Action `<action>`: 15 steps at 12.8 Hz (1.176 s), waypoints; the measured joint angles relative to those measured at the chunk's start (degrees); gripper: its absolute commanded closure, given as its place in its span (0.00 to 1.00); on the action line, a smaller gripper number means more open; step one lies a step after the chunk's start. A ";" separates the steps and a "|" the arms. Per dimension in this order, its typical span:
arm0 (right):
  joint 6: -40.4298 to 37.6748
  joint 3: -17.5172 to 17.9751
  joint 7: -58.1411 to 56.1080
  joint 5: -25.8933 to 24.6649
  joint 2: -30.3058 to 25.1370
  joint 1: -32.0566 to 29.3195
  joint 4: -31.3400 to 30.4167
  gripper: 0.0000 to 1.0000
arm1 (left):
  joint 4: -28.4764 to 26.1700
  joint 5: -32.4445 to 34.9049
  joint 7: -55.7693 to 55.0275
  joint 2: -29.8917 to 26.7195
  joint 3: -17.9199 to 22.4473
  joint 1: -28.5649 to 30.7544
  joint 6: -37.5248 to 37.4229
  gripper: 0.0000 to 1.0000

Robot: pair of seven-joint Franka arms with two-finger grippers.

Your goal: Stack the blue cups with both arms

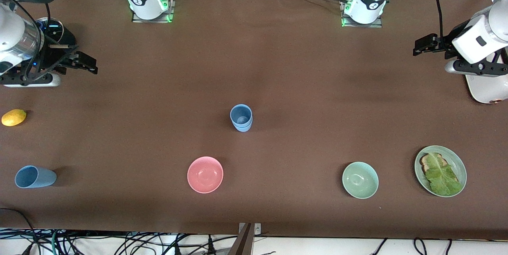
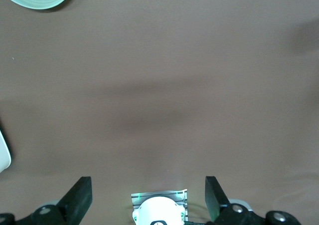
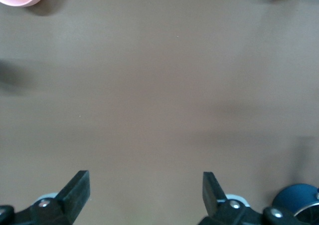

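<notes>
Cups sit in two places: a nested pair (image 1: 241,118) stands upright at mid-table, mouths up, and a single blue cup (image 1: 35,177) lies on its side at the right arm's end of the table, nearer the front camera than the lemon (image 1: 14,117). Its long axis runs along the table's length, with the open mouth facing the table's end and the narrower base pointing toward the pink bowl (image 1: 205,174).

The right gripper (image 1: 85,64) hangs over the table's right-arm end, fingers spread wide and holding nothing; the right wrist view shows both fingers apart over bare cloth. The left gripper (image 1: 426,45) waits over the left arm's end, also wide open and empty, with the plate of toast and lettuce (image 1: 459,163) and a mint bowl (image 1: 360,180) nearer the front camera.

Judging from the layout, the lone cup is the one left to collect, and the right arm is closest. A good pickup would straddle the tipped cup across its width near the middle, close gently so it does not roll, turn it upright, then lower it squarely into the stack.
</notes>
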 measured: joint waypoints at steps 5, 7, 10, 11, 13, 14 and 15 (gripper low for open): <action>-1.64 -4.61 -1.05 0.01 -3.17 0.37 1.06 0.00 | -0.10 0.00 0.00 0.05 -0.42 -0.05 0.14 0.00; -1.63 -4.78 -1.05 0.01 -2.73 1.30 1.43 0.00 | -0.20 0.00 0.00 0.54 -0.36 0.21 0.34 0.00; -3.15 -6.42 -1.05 0.01 -0.34 2.96 4.54 0.00 | -0.18 0.00 0.00 1.15 -0.33 0.19 1.00 0.00; -3.21 -6.57 -1.05 0.01 0.24 3.05 5.21 0.00 | -0.17 0.00 0.00 1.15 -0.36 0.14 1.06 0.00; -3.31 -6.63 -1.05 0.01 0.66 3.10 5.76 0.00 | -0.17 0.00 0.00 1.17 -0.37 0.13 1.11 0.00; -3.38 -6.63 -1.05 0.01 0.65 3.10 5.77 0.00 | -0.17 0.00 0.00 1.17 -0.37 0.13 1.13 0.00; -3.43 -6.63 -1.05 0.01 0.66 3.11 5.77 0.00 | -0.16 0.00 0.00 1.17 -0.37 0.13 1.15 0.00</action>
